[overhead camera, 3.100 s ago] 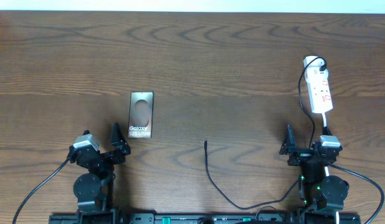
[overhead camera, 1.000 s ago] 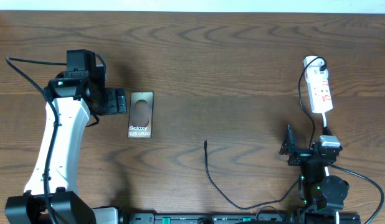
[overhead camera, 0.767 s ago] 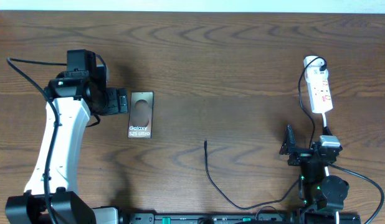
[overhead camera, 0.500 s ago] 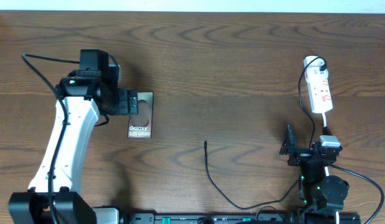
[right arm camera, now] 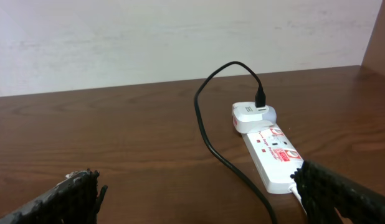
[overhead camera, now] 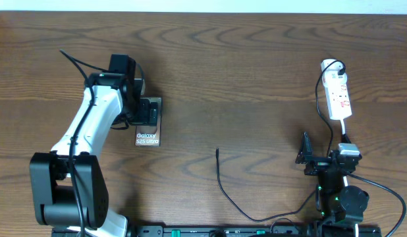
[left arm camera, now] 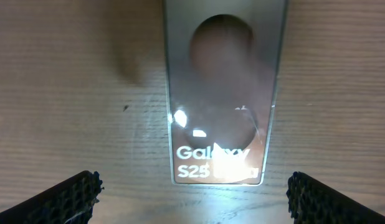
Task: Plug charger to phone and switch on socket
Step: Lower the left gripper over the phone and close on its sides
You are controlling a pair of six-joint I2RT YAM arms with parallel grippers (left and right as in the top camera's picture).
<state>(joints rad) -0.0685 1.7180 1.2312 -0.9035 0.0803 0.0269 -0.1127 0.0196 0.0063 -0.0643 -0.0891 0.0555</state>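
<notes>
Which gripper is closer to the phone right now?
Left. The left gripper hangs open directly over the phone's upper half; the right gripper sits far across the table, by its own base.

The phone (overhead camera: 148, 136) lay on the left half of the counter (overhead camera: 243, 59), lettered end nearest the robot; the left gripper (overhead camera: 149, 110) hung over its far end; the socket (overhead camera: 339, 99) lay far right, the adapter (overhead camera: 330, 66) at its far end; the charger (overhead camera: 220, 181) led down the socket's left side, its plug tip (overhead camera: 217, 151) mid-counter, right of the phone and well apart from it; the right gripper (overhead camera: 305, 153) sat in front of the socket.
</notes>
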